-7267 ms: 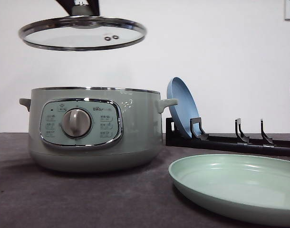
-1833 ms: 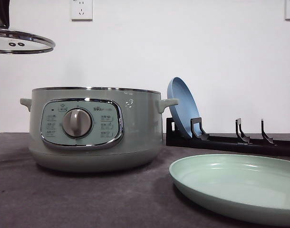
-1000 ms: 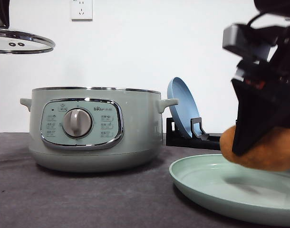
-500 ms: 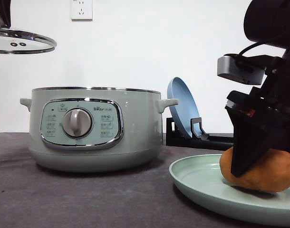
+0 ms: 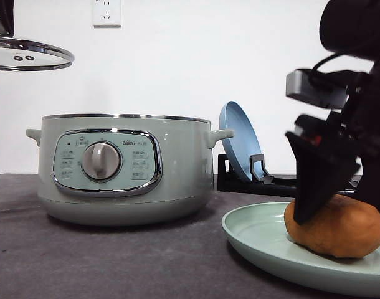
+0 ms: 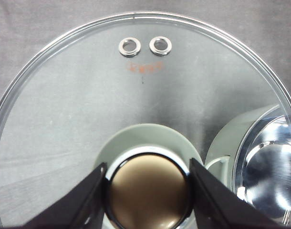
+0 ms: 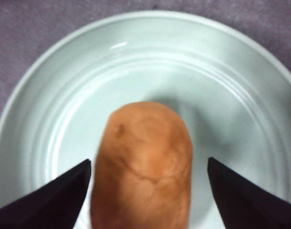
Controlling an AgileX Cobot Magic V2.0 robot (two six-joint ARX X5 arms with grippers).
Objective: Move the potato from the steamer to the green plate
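The orange-brown potato (image 5: 336,230) (image 7: 143,162) lies on the green plate (image 5: 258,237) (image 7: 50,95) at the front right of the table. My right gripper (image 5: 342,193) (image 7: 148,164) stands over it, open, with both fingers spread clear of the potato's sides. The sage-green steamer (image 5: 124,168) (image 6: 269,162) sits at the left with no lid on it. High at the far left hangs its glass lid (image 5: 28,55) (image 6: 136,86), and my left gripper (image 6: 146,169) is shut on the lid's knob (image 6: 148,195).
A blue plate (image 5: 240,140) leans upright in a black dish rack (image 5: 314,180) behind the green plate. The dark grey tabletop (image 5: 115,261) stretches in front of the steamer. A white wall with a socket (image 5: 107,11) closes off the back.
The right gripper brought the potato down onto the green plate and has opened its fingers off it. The lid, earlier above the steamer, hangs still at the far left.
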